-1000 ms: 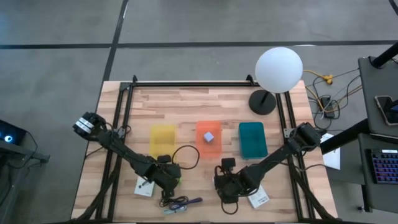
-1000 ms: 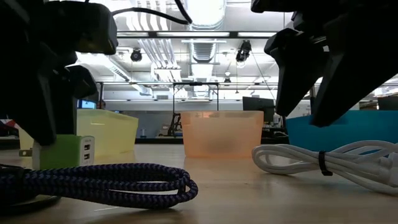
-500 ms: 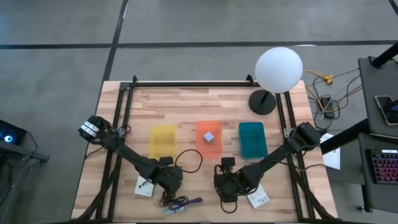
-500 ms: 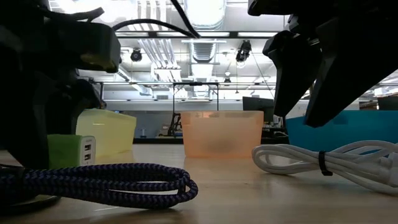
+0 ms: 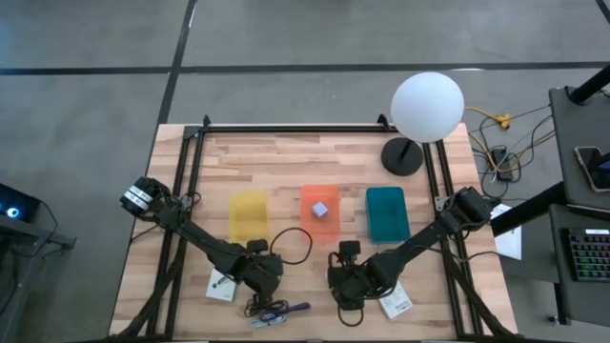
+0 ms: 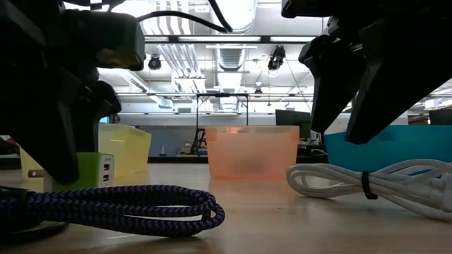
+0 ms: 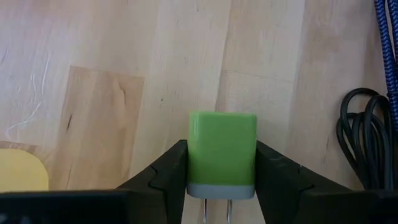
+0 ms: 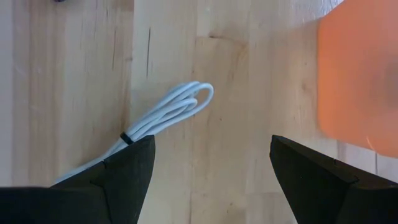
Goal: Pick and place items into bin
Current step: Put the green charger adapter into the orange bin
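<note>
A tiny green cube [image 7: 222, 146], a charger with a grey pronged end, lies on the wood near the table's front left, also in the low view [image 6: 97, 171]. My left gripper [image 5: 260, 276] stands over it, shut on it. My right gripper [image 5: 348, 291] hangs open over the small whitish cable [image 8: 165, 115], which lies coiled on the table [image 6: 367, 185], untouched. The dark coiled cable [image 6: 127, 204] lies at the near edge. Two white packets [image 5: 221, 286] [image 5: 396, 305] lie flat. A lavender cube [image 5: 321, 210] sits in the orange bin [image 5: 319, 226]. My left gripper pinches the green cube between its two fingers, one on each of two opposite side faces [image 7: 194, 155]. The fingers [image 7: 168, 177] come slanting down from above, past the cube's grey pronged end. The cube rests on the table.
Yellow [image 5: 250, 214], orange and teal [image 5: 387, 212] bins stand in a row at mid-table. A white globe lamp [image 5: 427, 107] stands at the far right. A black cable [image 7: 364, 143] lies beside the green cube. Bare wood lies between the bins and the grippers.
My left gripper has eased down and over the green cube. The cube showed beside it in the high view a second ago and is now covered. In the low view, one finger now stands in front of the cube's left part. The right arm has kept still.
</note>
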